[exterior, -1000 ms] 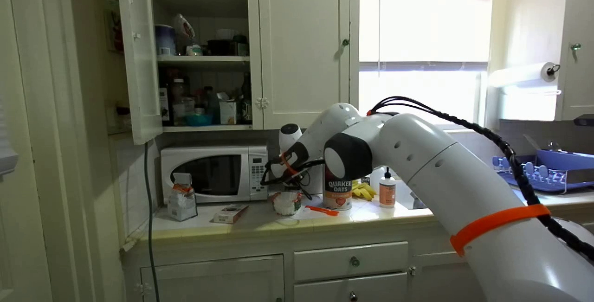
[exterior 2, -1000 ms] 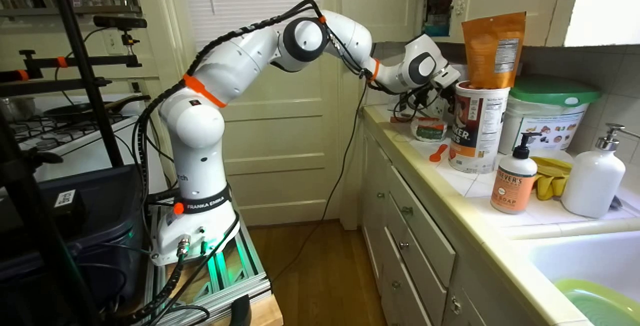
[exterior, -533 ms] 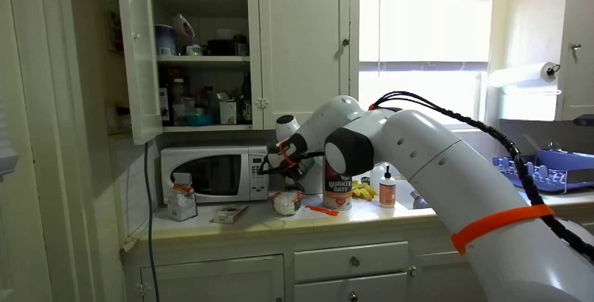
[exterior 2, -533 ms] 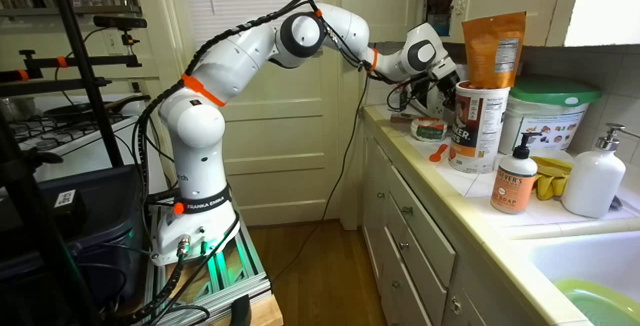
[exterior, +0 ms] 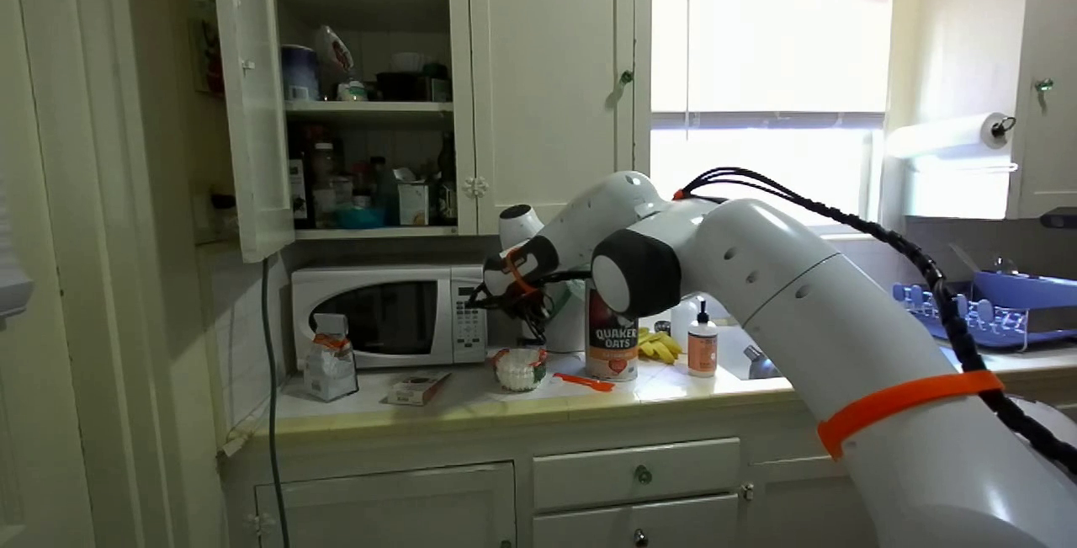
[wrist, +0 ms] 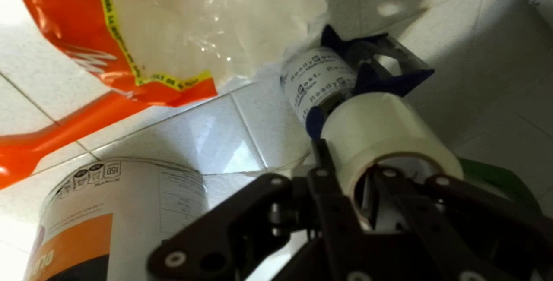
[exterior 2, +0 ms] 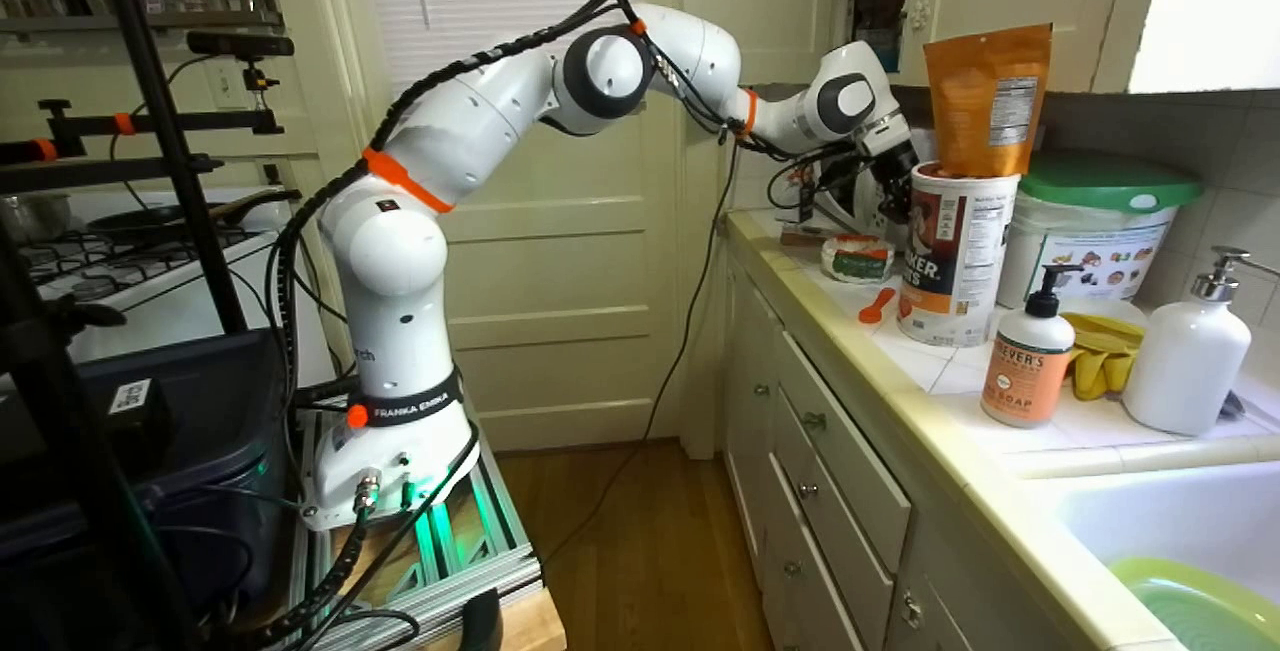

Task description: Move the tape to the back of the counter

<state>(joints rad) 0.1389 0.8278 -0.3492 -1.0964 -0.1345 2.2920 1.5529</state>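
The tape (wrist: 384, 130) is a cream-white roll, large and close in the wrist view. My gripper (wrist: 345, 160) has one finger inside the roll's core and one against its outside, shut on its wall. In an exterior view the gripper (exterior: 534, 316) is above the counter (exterior: 471, 401), before the microwave's right end. It also shows behind the oats canister in an exterior view (exterior 2: 893, 193). I cannot make out the tape in either exterior view. A printed roll (wrist: 317, 78) with a blue dispenser (wrist: 380, 78) lies just beyond the tape; I cannot tell whether they touch.
The microwave (exterior: 379, 312) stands at the back left. A clear plastic bag with orange edging (exterior: 519, 369) lies below the gripper, near an orange scoop (exterior: 583, 381). The oats canister (exterior 2: 960, 251) bears an orange pouch (exterior 2: 985, 101). A green-lidded bin (exterior 2: 1090, 221) is behind it.
My gripper has shifted a little and tilted to point more steeply down. Most of this came in the first half second. The counter objects have not moved.
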